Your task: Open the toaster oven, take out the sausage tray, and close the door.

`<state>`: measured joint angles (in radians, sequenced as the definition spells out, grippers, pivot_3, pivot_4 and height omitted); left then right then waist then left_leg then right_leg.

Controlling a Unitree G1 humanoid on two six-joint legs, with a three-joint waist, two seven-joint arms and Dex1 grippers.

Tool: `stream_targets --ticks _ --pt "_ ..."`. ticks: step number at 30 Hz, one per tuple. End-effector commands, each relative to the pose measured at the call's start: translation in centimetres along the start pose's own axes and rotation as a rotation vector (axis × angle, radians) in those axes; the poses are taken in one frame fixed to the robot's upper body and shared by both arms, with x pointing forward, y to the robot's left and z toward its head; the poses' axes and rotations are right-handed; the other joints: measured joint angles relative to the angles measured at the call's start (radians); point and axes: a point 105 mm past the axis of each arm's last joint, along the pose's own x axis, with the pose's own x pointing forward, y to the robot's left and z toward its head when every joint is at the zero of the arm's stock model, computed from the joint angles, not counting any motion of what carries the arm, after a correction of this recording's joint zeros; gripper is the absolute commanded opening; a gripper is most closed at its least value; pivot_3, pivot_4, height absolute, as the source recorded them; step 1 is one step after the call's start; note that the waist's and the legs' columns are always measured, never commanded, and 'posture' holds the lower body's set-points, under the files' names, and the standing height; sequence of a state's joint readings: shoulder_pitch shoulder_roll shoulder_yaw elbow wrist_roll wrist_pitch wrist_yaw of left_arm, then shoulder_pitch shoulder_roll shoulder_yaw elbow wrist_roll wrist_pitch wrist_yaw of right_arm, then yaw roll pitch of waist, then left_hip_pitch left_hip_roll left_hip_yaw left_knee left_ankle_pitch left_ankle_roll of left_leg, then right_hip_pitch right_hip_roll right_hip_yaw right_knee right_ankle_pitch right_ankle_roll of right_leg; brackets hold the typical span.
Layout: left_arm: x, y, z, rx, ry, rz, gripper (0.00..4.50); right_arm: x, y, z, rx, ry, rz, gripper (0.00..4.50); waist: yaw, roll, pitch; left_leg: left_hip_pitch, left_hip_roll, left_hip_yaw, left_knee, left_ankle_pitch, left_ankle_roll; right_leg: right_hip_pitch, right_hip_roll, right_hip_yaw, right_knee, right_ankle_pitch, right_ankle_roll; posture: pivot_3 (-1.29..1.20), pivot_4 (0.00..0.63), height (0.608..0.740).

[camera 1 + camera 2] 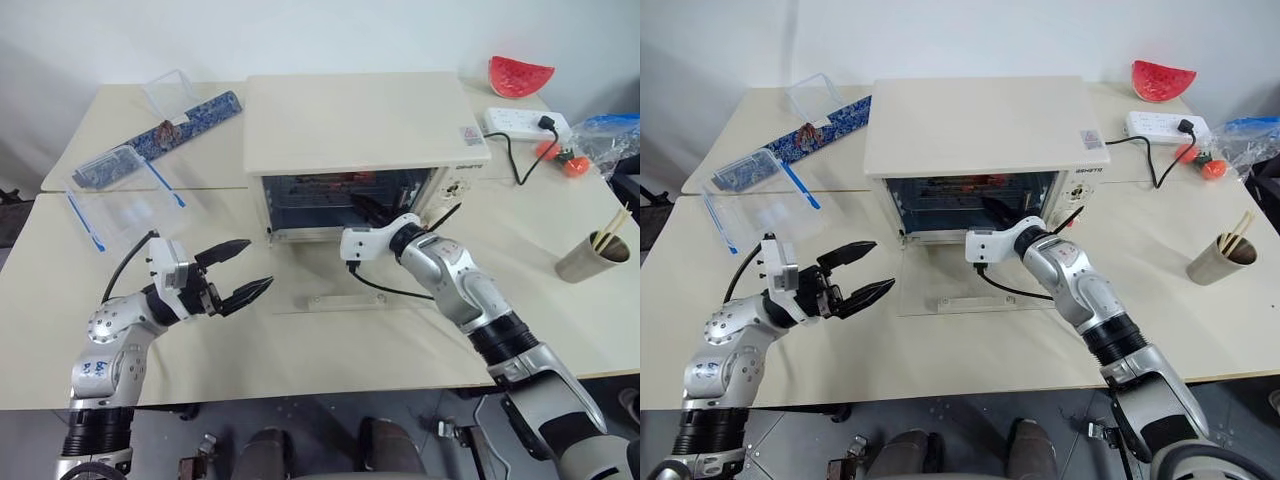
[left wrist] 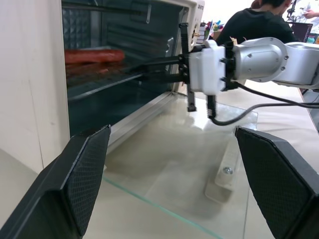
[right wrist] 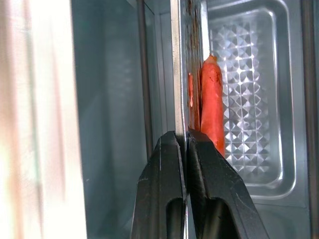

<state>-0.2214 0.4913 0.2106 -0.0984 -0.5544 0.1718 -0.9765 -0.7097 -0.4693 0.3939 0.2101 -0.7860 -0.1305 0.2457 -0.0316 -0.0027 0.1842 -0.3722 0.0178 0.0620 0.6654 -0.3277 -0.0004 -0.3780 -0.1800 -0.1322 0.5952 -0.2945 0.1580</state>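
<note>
We count one toaster oven (image 1: 366, 125) on the surface (image 1: 300, 350), with one tray (image 3: 180, 74) and one red sausage (image 3: 212, 102) inside. Toward the left edge lie two clear plastic containers (image 1: 118, 190). Near the right edge we see one watermelon slice (image 1: 519, 76), one power strip (image 1: 527, 124), one cup of chopsticks (image 1: 594, 255) and one plastic bag (image 1: 612, 135).

Oven open on the counter (image 1: 330, 345)

The door (image 1: 345, 300) lies flat below the right gripper's fingers (image 3: 212, 184), which reach into the toaster oven (image 1: 360, 130) and pinch the sausage tray (image 3: 180, 74) edge; the left gripper's fingers (image 1: 245, 293) sit left of it.
</note>
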Motion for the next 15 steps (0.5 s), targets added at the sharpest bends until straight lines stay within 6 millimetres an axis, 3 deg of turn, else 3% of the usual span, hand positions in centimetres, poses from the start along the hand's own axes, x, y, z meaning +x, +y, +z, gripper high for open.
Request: stream_targets --ticks 1,5,9,15 --pt "1.0 -0.1 0.8 -0.005 -0.044 -0.033 4.25 -0.5 -2.5 1.9 0.007 -0.095 -0.069 0.08 0.001 0.0 0.0 0.0 0.0 0.0 0.0 0.0 0.0 0.0 0.0 0.0 0.0 0.0 0.0 0.0 0.15 0.74" --pt "2.1 0.0 0.8 0.0 -0.051 -0.056 4.25 -0.7 -2.9 2.6 0.001 -0.128 -0.065 0.08 -0.005 0.0 0.0 0.0 0.0 0.0 0.0 0.0 0.0 0.0 0.0 0.0 0.0 0.0 0.0 0.0 0.15 0.74" --pt "2.6 0.9 1.4 -0.007 -0.087 -0.028 4.25 -1.9 -1.9 2.9 0.015 -0.149 -0.007 0.08 -0.006 0.0 0.0 0.0 0.0 0.0 -0.001 0.0 0.0 -0.001 0.001 0.0 0.0 0.0 0.0 0.0 0.15 0.74" --pt "0.4 2.0 1.3 -0.024 -0.066 0.056 4.25 -6.7 0.8 3.3 0.073 -0.148 0.026 0.08 0.004 0.0 0.0 0.0 0.0 0.0 -0.002 0.0 0.0 -0.001 0.001 -0.001 -0.001 0.0 0.0 0.0 0.15 0.74"
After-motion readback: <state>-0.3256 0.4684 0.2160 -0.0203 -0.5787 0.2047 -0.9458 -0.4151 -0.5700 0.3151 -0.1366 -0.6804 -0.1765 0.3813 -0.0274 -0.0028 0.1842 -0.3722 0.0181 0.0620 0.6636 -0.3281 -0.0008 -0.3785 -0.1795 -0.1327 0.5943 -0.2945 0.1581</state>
